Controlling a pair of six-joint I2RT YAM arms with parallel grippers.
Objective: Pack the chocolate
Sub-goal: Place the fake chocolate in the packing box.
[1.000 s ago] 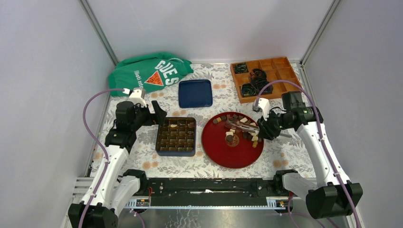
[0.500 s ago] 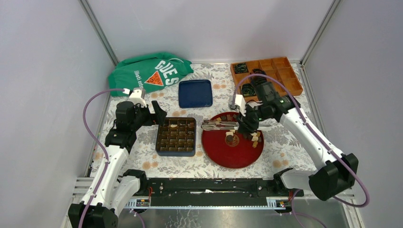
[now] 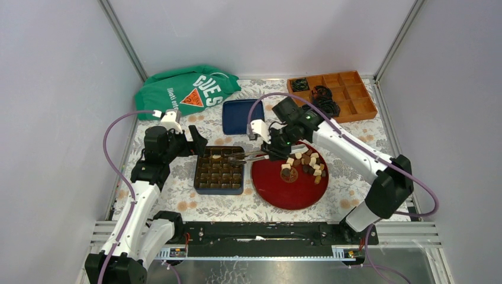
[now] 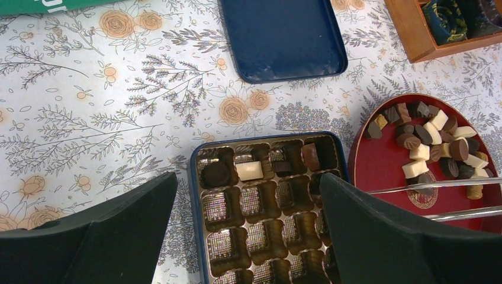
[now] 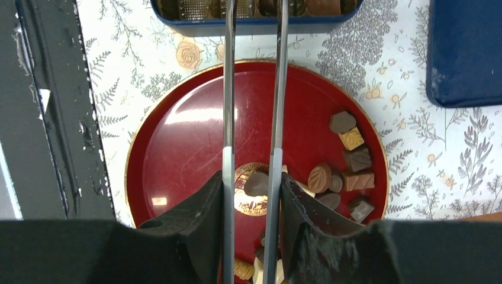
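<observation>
Where fingers (image 5: 198, 216) grip tongs (image 5: 228, 89), chocolate (image 5: 256, 183) lies.

one blue tin (image 3: 218, 190), one blue lid (image 4: 283, 36), one red plate (image 5: 177, 142), four chocolates (image 4: 249, 170) boxed, perhaps twenty loose

Crumpled green shirt (image 3: 186, 89), dark blue lid (image 3: 237, 116), wooden divided tray (image 3: 357, 92) holding black cables (image 3: 321, 92)

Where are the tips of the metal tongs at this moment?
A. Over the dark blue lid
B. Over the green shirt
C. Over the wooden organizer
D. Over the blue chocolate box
D: the tongs, held by the right gripper, pass over the red plate, and their tips end above the compartments of the blue chocolate box.
</observation>
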